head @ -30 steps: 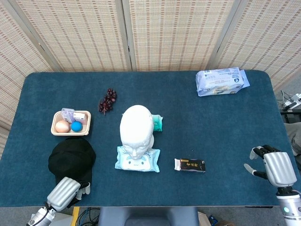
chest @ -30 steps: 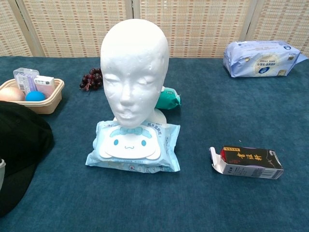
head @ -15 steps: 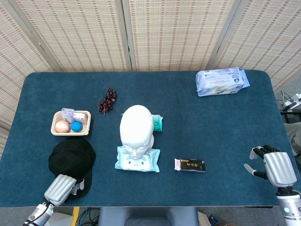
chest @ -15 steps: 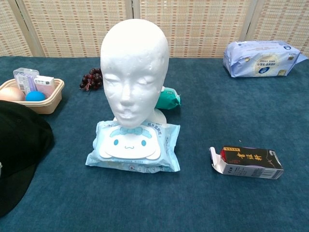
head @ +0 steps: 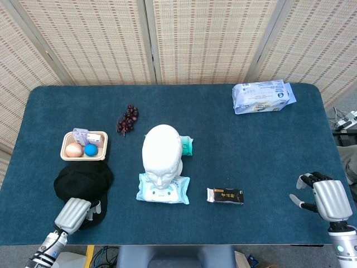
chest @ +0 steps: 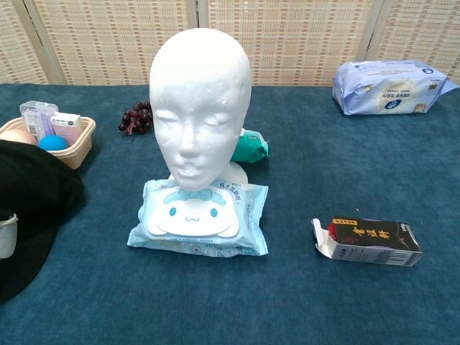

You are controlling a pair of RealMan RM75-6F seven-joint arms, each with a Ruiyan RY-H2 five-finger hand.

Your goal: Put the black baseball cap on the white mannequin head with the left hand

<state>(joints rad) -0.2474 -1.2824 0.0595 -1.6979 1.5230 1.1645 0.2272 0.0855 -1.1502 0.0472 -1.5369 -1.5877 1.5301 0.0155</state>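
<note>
Early stage: black baseball cap is on the counter at front left, just below the tray, well apart from the white mannequin head, which is bare. Left hand is on the cap's brim; whether it grips it I can't tell. Right hand idles at front right, fingers apart, holding nothing. Lift, carry and placement all remain. Versus a second ago: cap has bunched up and shifted toward the tray, left hand moved with it.

The left hand sits at the near left edge of the table, fingers curled forward. The right hand rests near the table's right corner, fingers apart, holding nothing.
</note>
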